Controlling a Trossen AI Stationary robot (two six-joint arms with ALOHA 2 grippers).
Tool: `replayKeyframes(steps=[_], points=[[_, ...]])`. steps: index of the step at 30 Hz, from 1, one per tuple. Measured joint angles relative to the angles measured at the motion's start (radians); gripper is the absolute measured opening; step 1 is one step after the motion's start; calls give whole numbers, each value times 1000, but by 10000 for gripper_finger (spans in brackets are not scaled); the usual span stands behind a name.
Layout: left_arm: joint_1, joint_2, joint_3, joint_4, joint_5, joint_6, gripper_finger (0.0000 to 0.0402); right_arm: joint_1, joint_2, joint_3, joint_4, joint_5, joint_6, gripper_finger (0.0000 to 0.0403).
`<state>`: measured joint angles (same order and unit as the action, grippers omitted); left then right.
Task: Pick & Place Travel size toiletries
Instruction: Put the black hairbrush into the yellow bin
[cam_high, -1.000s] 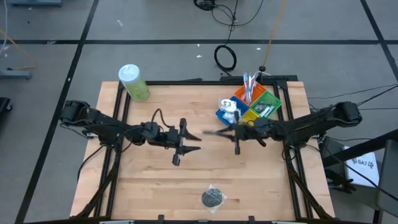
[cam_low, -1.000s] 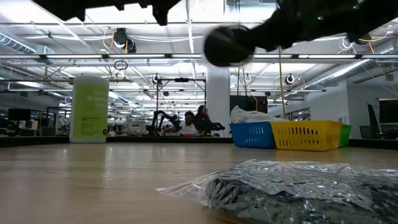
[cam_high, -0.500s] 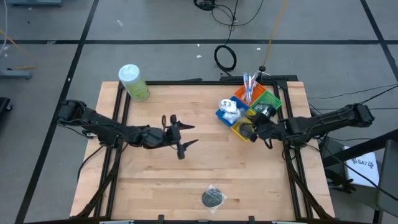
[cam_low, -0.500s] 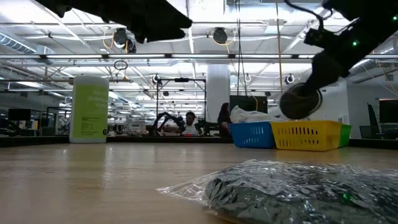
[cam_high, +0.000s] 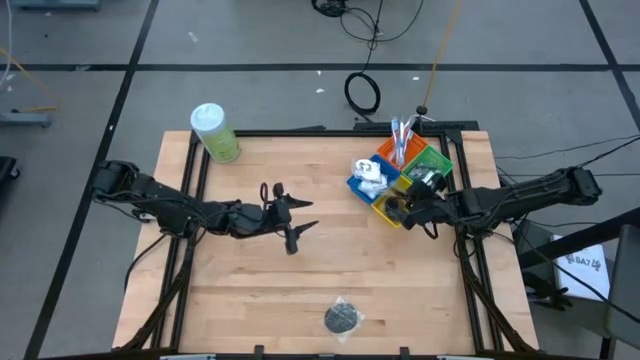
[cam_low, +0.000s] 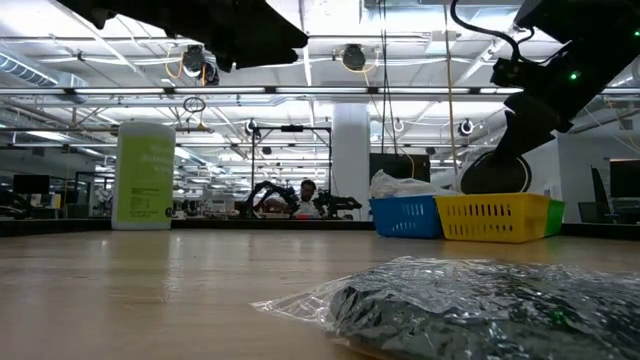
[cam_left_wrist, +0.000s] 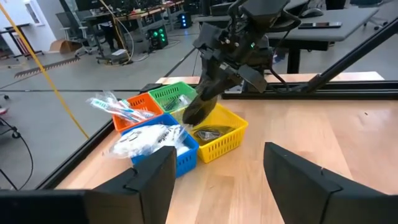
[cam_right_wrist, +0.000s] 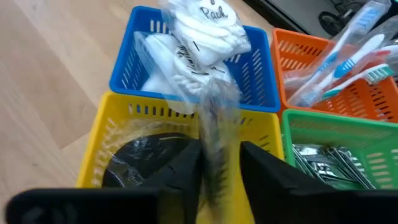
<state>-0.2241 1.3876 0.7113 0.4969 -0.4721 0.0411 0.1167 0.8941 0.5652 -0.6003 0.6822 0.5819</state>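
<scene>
My right gripper (cam_high: 398, 210) is opening to release a black round disc in clear wrap (cam_low: 493, 173) and hovers over the yellow basket (cam_right_wrist: 112, 134), where another wrapped black disc (cam_right_wrist: 134, 158) lies. Beside it, the blue basket (cam_right_wrist: 252, 68) holds bags of white cotton balls (cam_right_wrist: 205, 28), the orange one (cam_right_wrist: 292, 46) holds toothbrushes (cam_right_wrist: 348, 53), and the green one (cam_right_wrist: 348, 134) holds small silver metal tools. A third wrapped black disc (cam_high: 343, 318) lies flat near the table's near edge. My left gripper (cam_high: 290, 220) is open above the table's middle. My right gripper is releasing the wrapped black disc (cam_right_wrist: 217, 134) from between its two fingers (cam_right_wrist: 183, 165). It comes from the table's right, slanting down. The disc stands on edge and reaches past the fingertips over the yellow basket (cam_low: 490, 215). Whether it touches the basket's contents I cannot tell.
The big green bottle with a white cap (cam_high: 215, 133) stands at the table's far left corner. The four baskets cluster at the far right corner (cam_high: 400, 170). Bare wood lies between the arms and toward the near edge. Cables lie on the floor beyond the table.
My right gripper has carried the black disc from above the table's middle toward the right and far side, then down over the yellow basket. My left gripper has turned about and drawn slightly back toward the table's left, staying open.
</scene>
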Motion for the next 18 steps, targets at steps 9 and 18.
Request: replayKeyframes(steps=[9, 18], points=[[0, 0, 0, 0, 1, -39, 243, 0, 0, 0, 82, -7, -10, 225], [-1, 0, 0, -30, 25, -103, 234, 3, -2, 0, 143, -110, -71, 308]])
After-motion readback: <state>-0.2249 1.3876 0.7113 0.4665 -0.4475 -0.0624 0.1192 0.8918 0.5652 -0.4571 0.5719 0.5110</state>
